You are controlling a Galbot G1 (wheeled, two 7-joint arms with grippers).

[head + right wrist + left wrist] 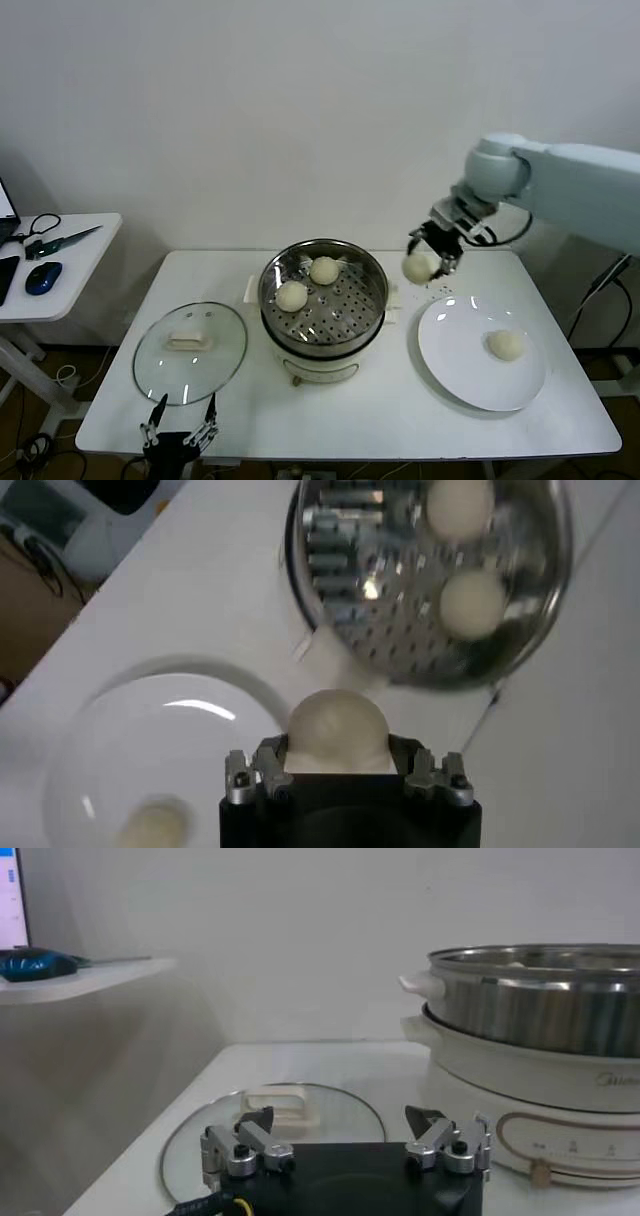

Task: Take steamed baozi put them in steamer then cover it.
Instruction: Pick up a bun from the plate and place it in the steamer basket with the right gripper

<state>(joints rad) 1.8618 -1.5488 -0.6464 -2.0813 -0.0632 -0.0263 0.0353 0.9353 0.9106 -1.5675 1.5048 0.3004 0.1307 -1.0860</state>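
White table (380, 420) held the set; places below are given from the steamer (323, 300), which stood at the table's middle, a steel pot with a perforated tray on a white base.

Side table (70, 262), far left of the steamer: scissors (55, 240) and a blue mouse (43, 277) lay on it.

Cover (190, 351), left of the steamer and just beside it: clear glass, metal rim, white handle up, lying flat on the table.

Left gripper (180, 432), left of the steamer and nearer the table's front edge, just past the cover's near rim: fingers (250, 1141) spread wide, holding nothing, parked low.

Two baozi inside the steamer: one (292, 295) on the tray's left part, the other (324, 269) toward the back, close together but apart.

Right gripper (428, 262), right of the steamer and above the table, between steamer and plate: fingers clenched on a third baozi (417, 267), which was lifted clear of every surface. In the right wrist view the bun (337, 730) filled the gap between the fingers.

Plate (450, 350), right of the steamer: flat, white, round, near the steamer but not touching.

Fourth baozi (505, 344), on the plate's right half, farthest from the steamer.
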